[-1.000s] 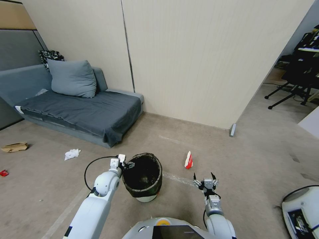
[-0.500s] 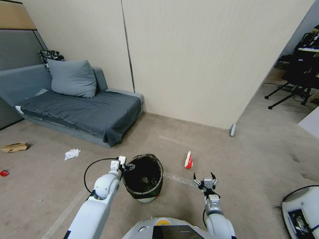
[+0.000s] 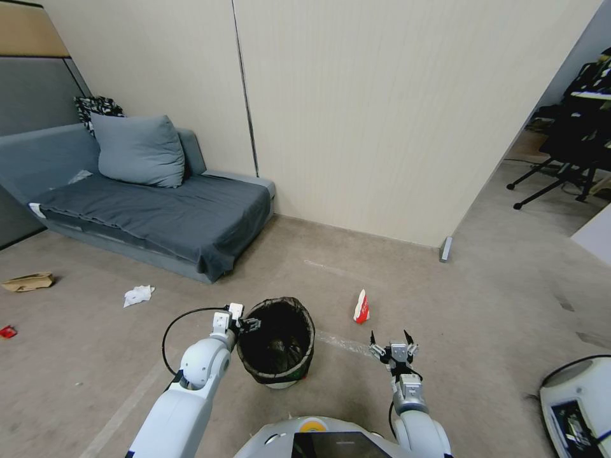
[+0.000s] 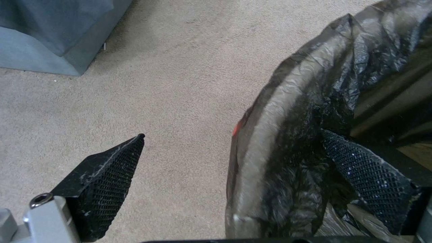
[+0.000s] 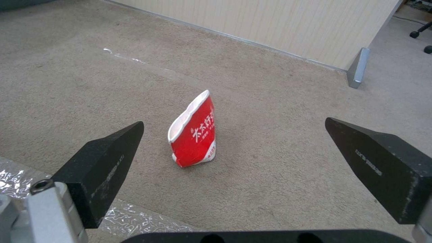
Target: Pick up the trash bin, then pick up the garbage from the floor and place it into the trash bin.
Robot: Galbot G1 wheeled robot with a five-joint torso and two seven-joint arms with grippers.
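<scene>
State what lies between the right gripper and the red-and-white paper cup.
Bare carpet lies between the right gripper and the cup, per the right wrist view.

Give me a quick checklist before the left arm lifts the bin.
1. Left pincer at the bin rim: ok.
2. Fingers straddle the rim, one finger inside the black liner, the other outside: ok.
3. Fingers closed on the rim: not ok, the outer one stands apart from it.
4. Right pincer open, clear of the bin: ok.
5. Red cup flattened on the carpet ahead of the right pincer: ok.
6. Bin base free of the floor: not yet.
</scene>
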